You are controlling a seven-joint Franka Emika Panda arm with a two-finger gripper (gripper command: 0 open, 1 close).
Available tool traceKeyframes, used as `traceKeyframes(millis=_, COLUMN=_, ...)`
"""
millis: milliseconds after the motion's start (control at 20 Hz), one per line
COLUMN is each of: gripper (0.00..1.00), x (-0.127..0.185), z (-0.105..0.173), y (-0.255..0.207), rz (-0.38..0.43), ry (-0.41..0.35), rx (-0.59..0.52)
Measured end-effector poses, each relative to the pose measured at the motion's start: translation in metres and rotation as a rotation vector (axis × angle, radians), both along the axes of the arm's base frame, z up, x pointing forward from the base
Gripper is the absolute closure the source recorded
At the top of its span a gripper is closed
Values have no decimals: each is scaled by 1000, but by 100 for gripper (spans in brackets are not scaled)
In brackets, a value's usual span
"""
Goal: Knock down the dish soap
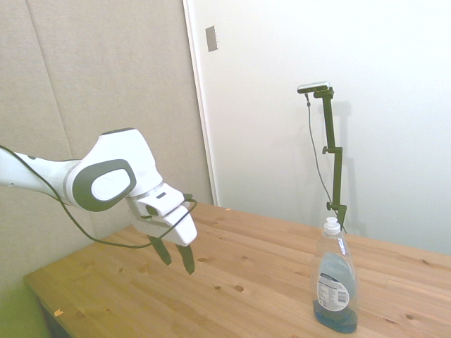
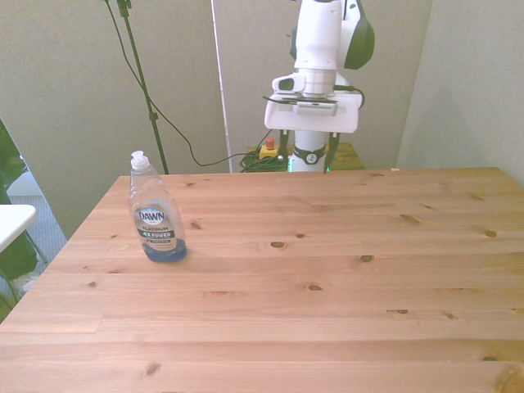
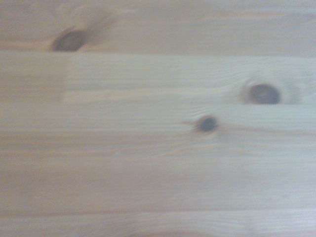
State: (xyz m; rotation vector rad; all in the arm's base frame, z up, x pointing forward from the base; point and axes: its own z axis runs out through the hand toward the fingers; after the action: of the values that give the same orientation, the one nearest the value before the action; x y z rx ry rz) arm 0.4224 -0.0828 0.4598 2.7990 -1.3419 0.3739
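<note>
A: Where is your soap (image 2: pixel 157 219)?

B: It stands upright on the bench (image 2: pixel 327 278), near the front view's left edge, white cap on top, blue liquid pooled low, label facing the front camera. In the side view the soap (image 1: pixel 335 286) sits toward the picture's right, close to the bench's near edge.

A: And your tool?

B: Your tool (image 1: pixel 176 255) hangs above the bench on the arm's side, fingers pointing down and set apart, nothing between them. In the front view the tool (image 2: pixel 309 155) shows near the top middle, over the far edge, well apart from the soap.

A: Anything between the two?

B: You see only bare wood with a few dark knots. The wrist camera gives a blurred patch of the bench (image 3: pixel 158 148) with three knots and nothing else.

A: What else is around?

B: Behind the far edge, on a wooden stand, you can see a yellow box with a red button (image 2: pixel 268 148) and coiled cable. A white surface edge (image 2: pixel 12 221) pokes in at the front view's left, off the bench. A small grey plate (image 1: pixel 211 38) sits high on the wall in the side view.
</note>
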Motion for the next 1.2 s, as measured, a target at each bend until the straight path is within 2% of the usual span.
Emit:
traceKeyframes(millis=250, gripper=0, x=7, z=2, y=-71, rz=-86, ry=-11, rx=-44)
traceKeyframes(millis=650, gripper=0, x=20, z=4, y=-150, rz=-169, ry=-29, rx=-129)
traceKeyframes(millis=700, gripper=100, x=23, z=4, y=-159, rz=-179, ry=-27, rx=-132)
traceKeyframes(millis=900, gripper=100, x=28, z=-4, y=-196, rz=-224, ry=-7, rx=-148)
traceKeyframes(millis=1200, gripper=100, x=25, z=-5, y=-251, rz=-290, ry=-25, rx=-175)
